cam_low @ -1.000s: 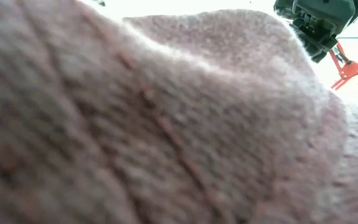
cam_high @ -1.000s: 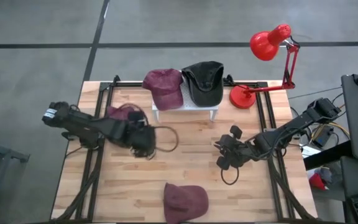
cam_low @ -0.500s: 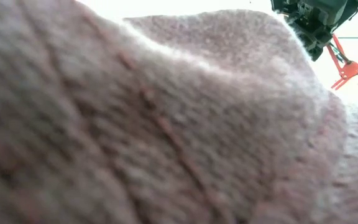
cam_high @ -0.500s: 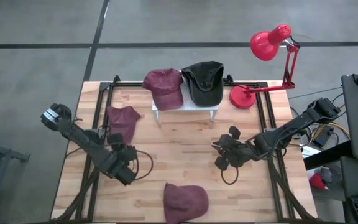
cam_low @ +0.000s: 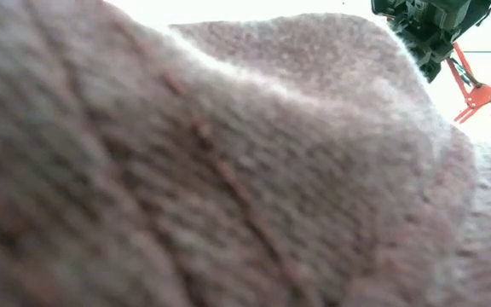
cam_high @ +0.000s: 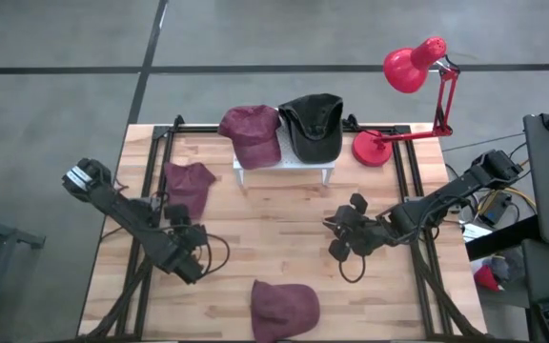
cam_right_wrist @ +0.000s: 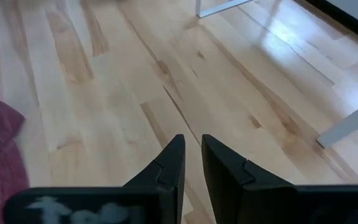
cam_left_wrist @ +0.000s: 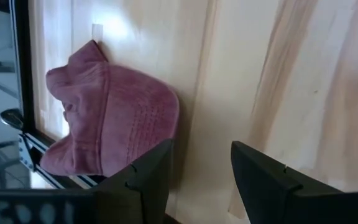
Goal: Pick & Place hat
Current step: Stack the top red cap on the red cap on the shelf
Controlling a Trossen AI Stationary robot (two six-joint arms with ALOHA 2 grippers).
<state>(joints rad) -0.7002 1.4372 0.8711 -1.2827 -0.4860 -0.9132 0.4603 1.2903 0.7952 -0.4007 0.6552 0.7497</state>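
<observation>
A maroon hat (cam_high: 284, 307) lies on its underside at the table's near edge; up close it fills the low view (cam_low: 186, 170). My left gripper (cam_high: 191, 263) hangs open left of it, nothing between its fingers (cam_left_wrist: 201, 168); the left wrist view shows a second maroon hat (cam_high: 187, 186), which lies at the left. On a white stand (cam_high: 284, 167) at the back rest a third maroon hat (cam_high: 253, 133) and a black hat (cam_high: 315, 126). My right gripper (cam_high: 341, 240) hovers shut at centre right (cam_right_wrist: 191, 146), holding nothing.
A red desk lamp (cam_high: 408, 71) stands at the back right corner. Black rails (cam_high: 141, 238) run along the table's left and right sides. Bare wood lies between the two grippers. Two legs of the stand (cam_right_wrist: 347, 124) show ahead of my right gripper.
My left gripper has swung from above the left maroon hat toward the table's near edge and gone down, staying open. That hat now lies uncovered where it was.
</observation>
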